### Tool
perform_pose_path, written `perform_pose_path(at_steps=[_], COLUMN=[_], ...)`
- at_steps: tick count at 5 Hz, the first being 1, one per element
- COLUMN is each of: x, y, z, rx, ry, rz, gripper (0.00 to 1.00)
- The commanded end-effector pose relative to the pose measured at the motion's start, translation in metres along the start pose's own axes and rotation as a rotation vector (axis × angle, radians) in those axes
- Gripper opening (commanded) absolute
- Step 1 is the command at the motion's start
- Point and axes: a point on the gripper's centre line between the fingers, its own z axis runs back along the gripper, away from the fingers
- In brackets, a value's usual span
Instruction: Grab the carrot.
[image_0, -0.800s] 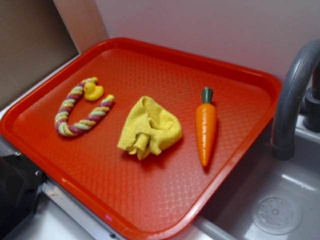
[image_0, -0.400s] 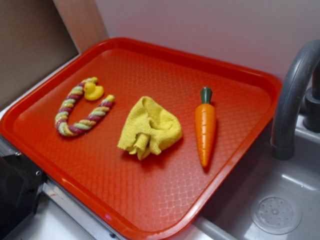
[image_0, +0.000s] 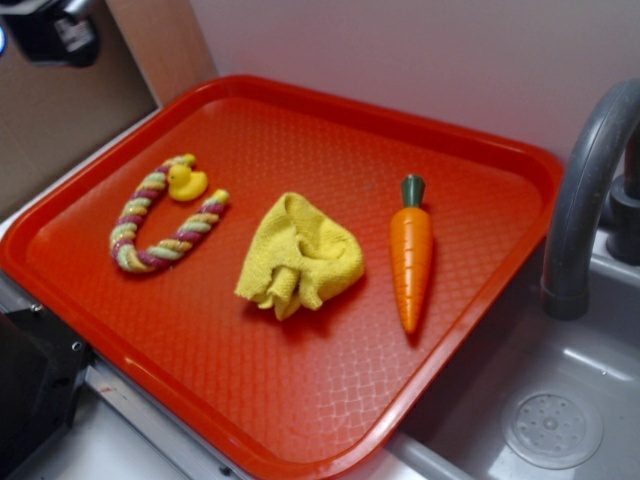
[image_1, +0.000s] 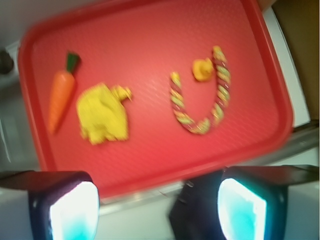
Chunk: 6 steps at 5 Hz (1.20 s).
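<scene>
Nothing done yet. Carrot untouched, lying flat on right part of red tray, green stem toward back wall, tip toward front edge. Tool spread wide in wrist view, empty, both pads visible with tray front edge between them; high above the tray's front side, well apart from carrot. All left: travel across to carrot, descend, close, lift.

Room: yellow cloth near carrot's left, clear gap between. Tray rim near on carrot's right, grey faucet beyond rim, likely tight for a wide approach from that side. Rope ring and duck far left, no obstacle. Straight down from above looks open. Wrist view blurred.
</scene>
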Motion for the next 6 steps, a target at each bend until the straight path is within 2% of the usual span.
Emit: perform_pose_path(at_steps=[1,2,3,4,6], x=[0.046,0.058,0.061,0.065,0.061], y=[-0.073,-0.09,-0.108,-0.119,-0.132], z=[-0.028,-0.047,-0.077,-0.102,-0.156], rx=[-0.03,-0.034,-0.075,-0.063,0.03], ry=[-0.03,-0.07,-0.081,-0.105,-0.116], rz=[0.168,0.182,0.184,0.18,0.148], gripper=[1.0,1.0,1.0,1.0,1.0])
